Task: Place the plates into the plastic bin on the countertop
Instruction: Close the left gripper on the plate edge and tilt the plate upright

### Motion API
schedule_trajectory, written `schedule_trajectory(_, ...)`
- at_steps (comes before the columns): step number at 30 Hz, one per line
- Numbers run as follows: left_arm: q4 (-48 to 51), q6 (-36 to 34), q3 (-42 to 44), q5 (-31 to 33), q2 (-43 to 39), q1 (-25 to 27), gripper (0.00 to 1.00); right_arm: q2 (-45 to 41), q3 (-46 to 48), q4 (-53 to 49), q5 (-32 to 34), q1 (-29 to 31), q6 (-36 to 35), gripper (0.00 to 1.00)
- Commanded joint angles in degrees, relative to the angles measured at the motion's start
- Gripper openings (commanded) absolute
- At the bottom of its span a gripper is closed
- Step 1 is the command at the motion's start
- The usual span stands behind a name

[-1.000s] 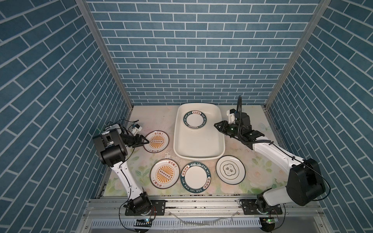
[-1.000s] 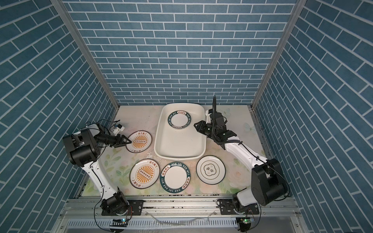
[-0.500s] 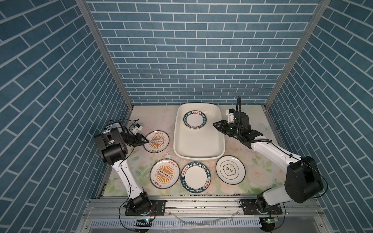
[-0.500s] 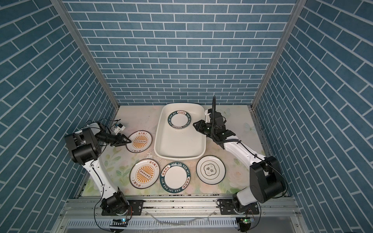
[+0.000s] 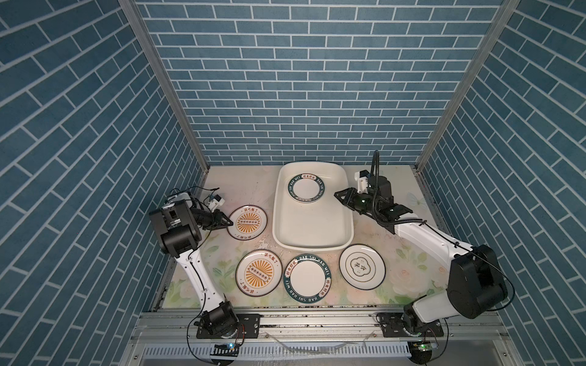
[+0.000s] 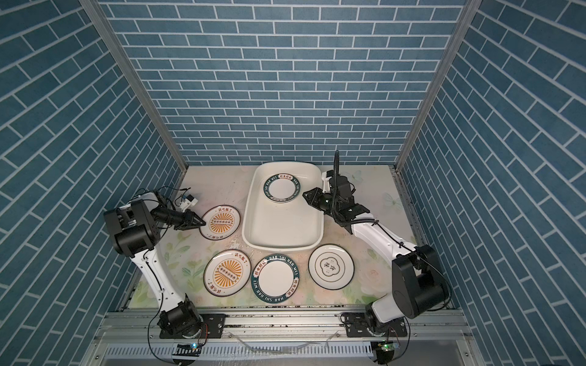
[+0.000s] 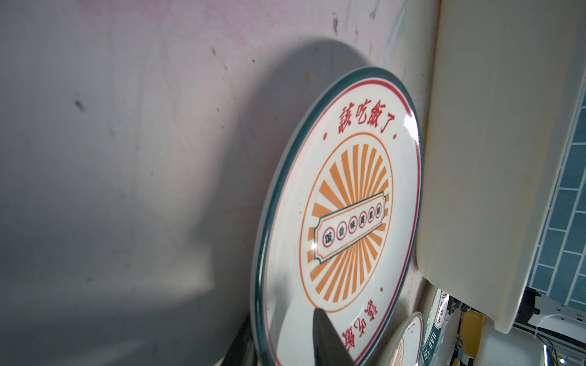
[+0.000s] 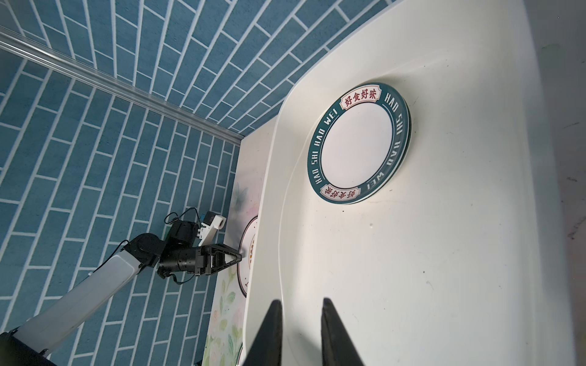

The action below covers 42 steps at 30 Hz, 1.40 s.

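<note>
A white plate with an orange sunburst centre (image 5: 247,222) (image 6: 220,222) lies on the countertop (image 5: 241,183) just left of the plastic bin (image 5: 309,246). My left gripper (image 5: 229,222) (image 7: 282,317) is closing on this plate's left rim (image 7: 348,215), one finger on either side of it. A green-rimmed plate (image 5: 306,188) (image 8: 358,142) lies in the bin's far end, with a second rim showing under it. My right gripper (image 5: 338,194) (image 8: 301,304) hovers over the bin's right rim, jaws slightly apart with nothing between them.
Three more plates lie along the front of the countertop: a sunburst plate (image 5: 258,272), a green-rimmed plate (image 5: 307,278) and a quatrefoil plate (image 5: 362,266). Blue brick walls and aluminium rails enclose the countertop. The near half of the bin's floor (image 6: 282,228) is bare.
My left jaws have narrowed onto the sunburst plate's rim. The plate has not shifted. The right arm has barely moved.
</note>
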State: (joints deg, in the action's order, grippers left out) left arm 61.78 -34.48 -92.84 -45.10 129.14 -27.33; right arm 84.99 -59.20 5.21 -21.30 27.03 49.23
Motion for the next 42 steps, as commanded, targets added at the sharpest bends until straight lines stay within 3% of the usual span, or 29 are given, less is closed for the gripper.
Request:
schedule_trajectory(1,0.88,-1.08,-0.08,1.33,1.27,0.35,0.28,0.55,-0.16,1.82,-0.84,-0.13,0.95,0.23)
schedule_trajectory(31,3.29,1.15,-2.87,-3.13,-4.12,0.39,0.01,0.50,0.40,3.13,-0.88,-0.22,1.66,0.24)
schedule_trajectory(42,5.82,4.23,-8.05,-4.60,-8.67,0.35,0.00,1.84,0.35,5.99,-2.52,-0.22,3.15,0.24)
